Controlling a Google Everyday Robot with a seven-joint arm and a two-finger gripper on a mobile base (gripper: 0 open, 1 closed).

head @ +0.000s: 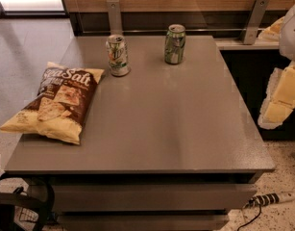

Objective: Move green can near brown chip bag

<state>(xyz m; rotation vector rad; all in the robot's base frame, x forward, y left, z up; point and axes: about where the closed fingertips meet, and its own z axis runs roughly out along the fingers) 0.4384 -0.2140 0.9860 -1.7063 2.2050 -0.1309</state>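
The green can stands upright at the back of the grey table, right of centre. The brown chip bag lies flat at the table's left edge, with "Sea Salt" lettering on it. A wide stretch of tabletop separates the can from the bag. My gripper hangs at the right edge of the view, beyond the table's right side. It is pale yellow and white, holds nothing and is well away from the can.
A whiter can with a green and red logo stands upright between the bag and the green can. Metal brackets rise behind the table. A power strip lies on the floor at the right. A black frame is at the lower left.
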